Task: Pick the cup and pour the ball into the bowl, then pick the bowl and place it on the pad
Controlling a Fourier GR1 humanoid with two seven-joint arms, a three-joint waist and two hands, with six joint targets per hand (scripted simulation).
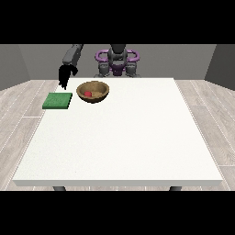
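A brown wooden bowl point(93, 91) stands on the white table point(124, 137) near its far left. Inside the bowl lies a small red ball point(87, 93). Just left of the bowl a flat green pad point(58, 100) rests at the table's left edge. The hand at the view's left point(65, 75) hangs in the air above the pad's far end and left of the bowl, fingers pointing down and relaxed, holding nothing. No cup shows anywhere. The other hand is out of sight.
The robot's torso point(117, 62) stands behind the table's far edge. Grey walls and a wooden floor surround the table.
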